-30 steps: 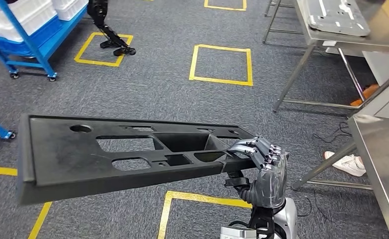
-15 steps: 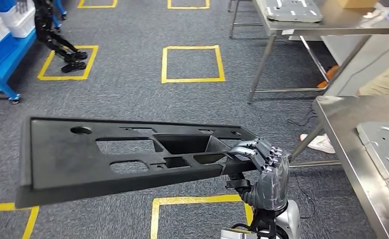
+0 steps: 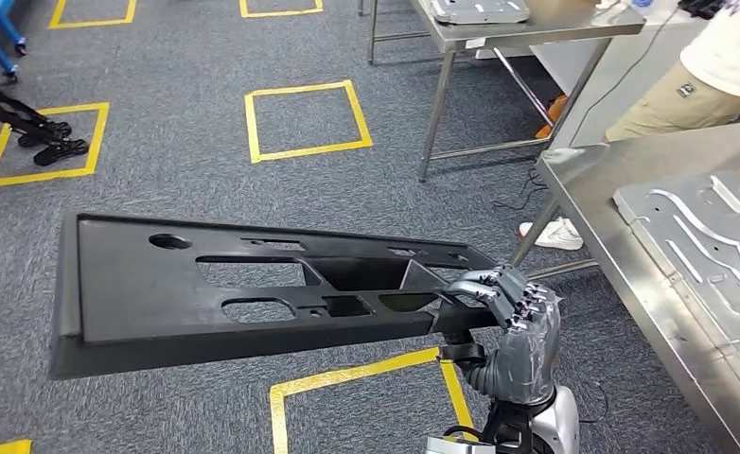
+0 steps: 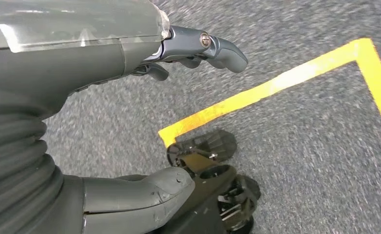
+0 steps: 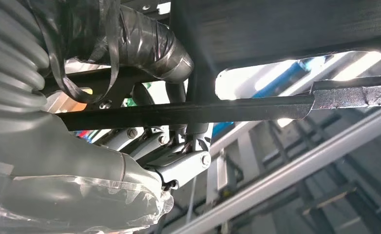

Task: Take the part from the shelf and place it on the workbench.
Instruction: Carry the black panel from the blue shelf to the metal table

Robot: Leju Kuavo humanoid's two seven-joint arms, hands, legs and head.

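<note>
- While it gripped one end of the black part [image 3: 243,298], the right hand [image 3: 513,326] kept it up over the carpet [image 3: 186,180], workbench [image 3: 622,255] just to the right.
- Left hand [image 4: 105,122] hung loose, fingers apart, holding nothing.

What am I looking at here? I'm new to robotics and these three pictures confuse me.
It is a humanoid robot carrying a part. The head view looks down from its body: its silver right hand grips one end of a long flat black plastic panel with cut-out holes, above grey carpet marked with yellow tape squares. At right stands a steel workbench holding a grey stamped metal plate; a person stands behind it. The right wrist view looks up at the panel from beneath. The left wrist view shows the left hand, holding nothing, over the carpet.
</note>
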